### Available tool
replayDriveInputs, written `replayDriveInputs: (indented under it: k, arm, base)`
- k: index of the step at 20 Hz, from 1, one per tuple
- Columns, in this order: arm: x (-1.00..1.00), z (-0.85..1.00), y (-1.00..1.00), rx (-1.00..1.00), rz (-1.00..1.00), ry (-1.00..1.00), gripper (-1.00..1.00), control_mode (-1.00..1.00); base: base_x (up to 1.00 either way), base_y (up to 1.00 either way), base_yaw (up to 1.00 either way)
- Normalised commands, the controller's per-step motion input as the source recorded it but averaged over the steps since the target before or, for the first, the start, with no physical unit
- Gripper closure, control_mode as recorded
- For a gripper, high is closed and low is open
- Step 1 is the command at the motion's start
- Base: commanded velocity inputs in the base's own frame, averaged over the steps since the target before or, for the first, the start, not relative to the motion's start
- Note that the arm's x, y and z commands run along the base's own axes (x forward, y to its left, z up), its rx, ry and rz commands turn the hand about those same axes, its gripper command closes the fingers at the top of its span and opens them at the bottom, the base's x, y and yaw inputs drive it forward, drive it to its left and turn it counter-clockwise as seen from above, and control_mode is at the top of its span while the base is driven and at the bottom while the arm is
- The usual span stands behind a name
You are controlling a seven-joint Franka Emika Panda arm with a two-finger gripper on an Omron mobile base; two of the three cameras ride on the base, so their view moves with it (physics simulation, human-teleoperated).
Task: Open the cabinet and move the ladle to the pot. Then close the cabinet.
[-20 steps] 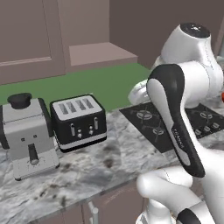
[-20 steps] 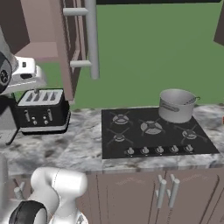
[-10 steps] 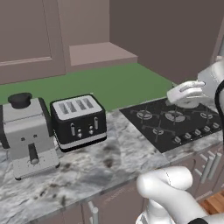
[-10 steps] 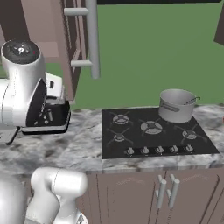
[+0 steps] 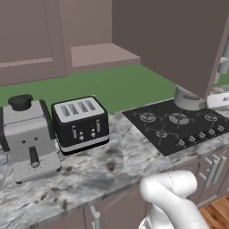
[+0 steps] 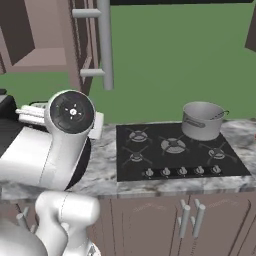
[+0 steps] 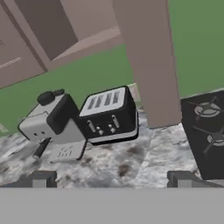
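Observation:
The cabinet stands open: its mauve-brown door [image 5: 179,40] swings out over the stove, and the long silver bar handle [image 6: 104,45] shows on its edge. The bare inner shelf [image 5: 100,53] is visible; the ladle is out of view. The grey steel pot [image 6: 202,120] sits on the back right burner, half hidden behind the door [image 5: 188,99] in the left base view. My gripper [image 7: 111,181] is open, its fingertips [image 7: 41,179] wide apart with nothing between them. It looks down at the counter near the toaster.
A black toaster [image 5: 80,123] and a grey coffee machine [image 5: 29,134] stand on the marble counter [image 5: 112,165]. The black stove [image 6: 175,150] lies to their right. My white arm [image 6: 65,135] crosses in front of the toaster in the right base view.
The arm swung rightward out of the middle of the left base view and now looms at the left of the right base view. The door, pot and toaster stayed put.

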Motion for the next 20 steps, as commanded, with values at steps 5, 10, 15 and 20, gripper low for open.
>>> replayDriveInputs:
  k: [5,10,15,20]
  arm:
    - [0.00,0.01,-0.99,0.18,-0.01,0.00,-1.00,-1.00]
    - [0.35,0.00,-0.93,0.19,0.00,0.00,-1.00,-1.00]
    - [0.98,0.00,-0.62,0.31,0.00,0.00,-1.00,-1.00]
    - [1.00,0.00,-0.48,0.37,0.00,0.00,-1.00,-1.00]
  base:
    - [0.00,0.00,0.00]
    - [0.00,0.00,0.00]
    - [0.00,0.00,0.00]
    - [0.00,0.00,0.00]
